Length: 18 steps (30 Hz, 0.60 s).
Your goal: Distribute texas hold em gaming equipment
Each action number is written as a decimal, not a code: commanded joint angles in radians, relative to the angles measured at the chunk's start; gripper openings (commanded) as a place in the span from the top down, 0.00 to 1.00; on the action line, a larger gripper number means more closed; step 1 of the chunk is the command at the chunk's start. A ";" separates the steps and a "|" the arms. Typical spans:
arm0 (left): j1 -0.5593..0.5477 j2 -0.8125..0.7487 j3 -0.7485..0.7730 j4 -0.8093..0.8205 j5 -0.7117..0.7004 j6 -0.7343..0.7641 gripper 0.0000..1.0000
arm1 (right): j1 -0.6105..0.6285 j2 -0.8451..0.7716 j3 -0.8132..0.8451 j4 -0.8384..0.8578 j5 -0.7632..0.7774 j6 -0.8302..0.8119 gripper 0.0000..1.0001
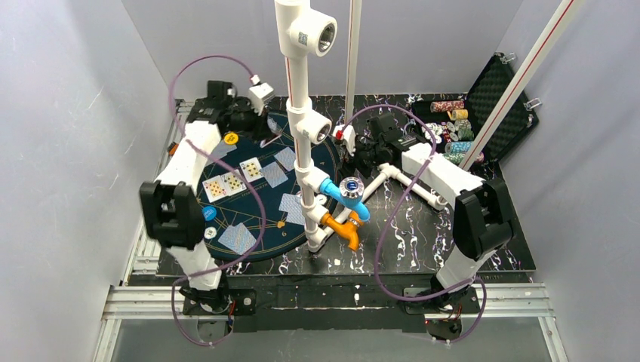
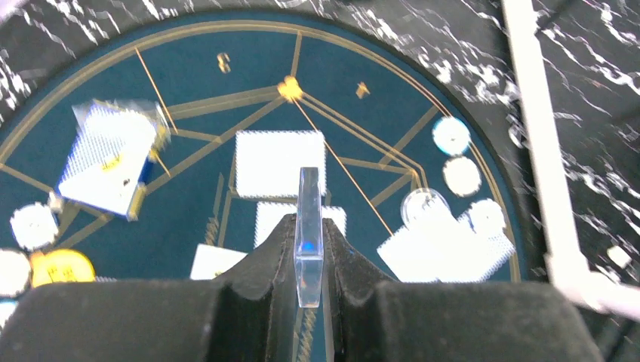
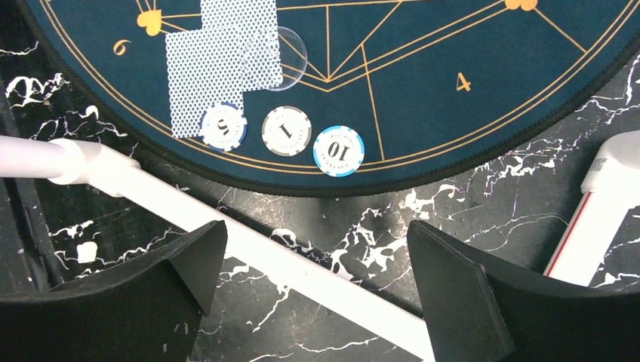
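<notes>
A round dark blue mat (image 1: pixel 260 192) holds playing cards: three face-up ones (image 1: pixel 232 181) and blue-backed ones (image 1: pixel 293 204). A yellow chip (image 1: pixel 232 139) and a blue chip (image 1: pixel 209 213) lie at its left. My left gripper (image 2: pixel 309 249) is shut on a clear flat piece (image 2: pixel 309 204), held edge-on above the mat's cards (image 2: pixel 280 162). My right gripper (image 3: pixel 315 234) is open and empty above the marble table, just off the mat's edge. Ahead of it lie three chips (image 3: pixel 287 130) marked 5, 1 and 10, blue-backed cards (image 3: pixel 223 64) and a clear disc (image 3: pixel 290 47).
A white pipe stand (image 1: pixel 302 113) with blue (image 1: pixel 343 192) and orange (image 1: pixel 341 225) fittings rises at the mat's right; one of its pipes (image 3: pixel 264 253) crosses under my right gripper. An open black case (image 1: pixel 498 105) with stacked chips (image 1: pixel 453 124) sits at the back right.
</notes>
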 commanded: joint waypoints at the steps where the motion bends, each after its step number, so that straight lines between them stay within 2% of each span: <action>1: 0.072 -0.206 -0.258 -0.023 0.084 0.009 1.00 | 0.002 -0.080 -0.033 -0.003 0.007 -0.007 0.02; 5: 0.112 -0.327 -0.450 -0.014 0.096 0.100 1.00 | 0.002 -0.107 -0.069 0.012 0.021 -0.004 0.02; 9: 0.120 -0.397 -0.623 0.077 0.064 0.183 1.00 | 0.002 -0.110 -0.081 0.017 0.025 0.002 0.02; 12: 0.126 -0.389 -0.675 0.108 0.052 0.211 1.00 | 0.002 -0.110 -0.079 0.012 0.032 0.003 0.02; 18: 0.225 -0.372 -0.740 0.095 0.077 0.318 1.00 | 0.002 -0.113 -0.085 0.013 0.044 0.001 0.02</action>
